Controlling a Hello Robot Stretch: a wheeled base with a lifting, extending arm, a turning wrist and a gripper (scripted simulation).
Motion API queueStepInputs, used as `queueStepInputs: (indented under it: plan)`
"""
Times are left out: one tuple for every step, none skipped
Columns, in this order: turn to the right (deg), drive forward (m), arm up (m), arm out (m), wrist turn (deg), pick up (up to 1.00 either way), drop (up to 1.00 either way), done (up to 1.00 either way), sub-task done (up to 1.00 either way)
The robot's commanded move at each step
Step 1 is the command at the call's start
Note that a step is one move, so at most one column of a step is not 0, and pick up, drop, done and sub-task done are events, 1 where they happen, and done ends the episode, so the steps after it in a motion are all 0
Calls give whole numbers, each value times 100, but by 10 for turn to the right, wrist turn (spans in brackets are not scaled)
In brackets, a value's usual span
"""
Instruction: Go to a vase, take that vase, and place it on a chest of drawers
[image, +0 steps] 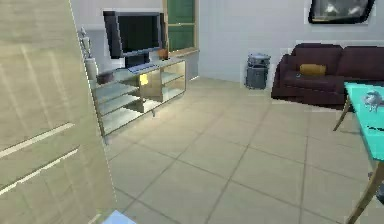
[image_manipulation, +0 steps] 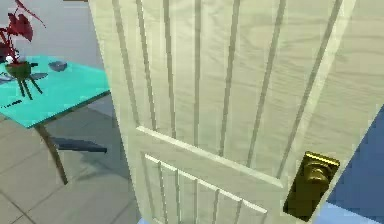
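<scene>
A plant with red leaves (image_manipulation: 20, 35) stands in a small pot on a teal table (image_manipulation: 70, 90) at the arm side view's left. The same teal table (image: 362, 108) lies at the forward view's right edge, with a small grey thing (image: 374, 98) on it. A low stand with open shelves (image: 140, 90) runs along the left wall and carries a flat television (image: 135, 35). Beside the television are a pale upright thing (image: 86, 45) and a small orange thing (image: 163, 52); I cannot tell what either one is.
A pale panelled door (image_manipulation: 230, 110) with a brass knob (image_manipulation: 315, 180) stands very close on the arm side; its edge (image: 45, 130) takes up the forward view's left. A dark sofa (image: 325, 72) and a grey bin (image: 258, 70) stand at the back. Tiled floor (image: 230, 150) stretches ahead.
</scene>
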Motion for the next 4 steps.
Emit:
queueStepInputs:
  plan:
    - [270,0,0,0,0,0,0,0,0]
    - [0,100,0,0,0,0,0,0,0]
    - [0,100,0,0,0,0,0,0,0]
    - [30,0,0,0,0,0,0,0,0]
